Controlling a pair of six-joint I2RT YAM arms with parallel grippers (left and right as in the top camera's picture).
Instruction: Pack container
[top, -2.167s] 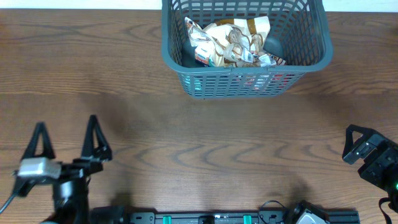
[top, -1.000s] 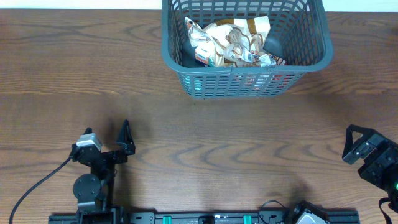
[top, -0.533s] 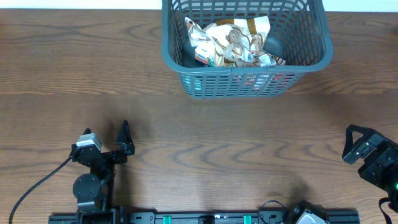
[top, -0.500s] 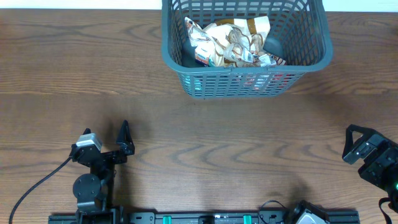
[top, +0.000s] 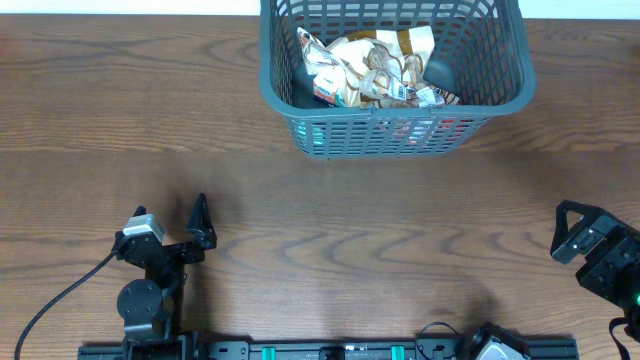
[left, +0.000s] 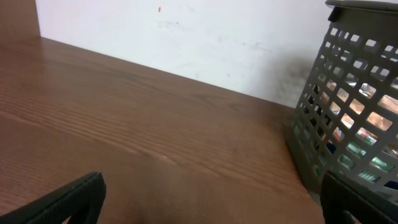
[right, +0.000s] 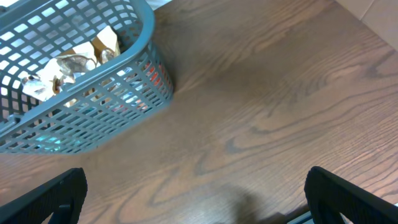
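The wooden table (top: 320, 230) is seen filling the overhead frame. The container (top: 395, 130) is set at upper centre (snack packets (top: 370, 65) are heaped inside). The left gripper (top: 168, 222), lower left, and the right gripper (right: 196, 196), lower right, are spread wide, nothing held.

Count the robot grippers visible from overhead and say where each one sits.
2. The left gripper sits near the table's front left edge, the right gripper at the far right edge, partly cut off. Both stand open and empty, well away from the container.
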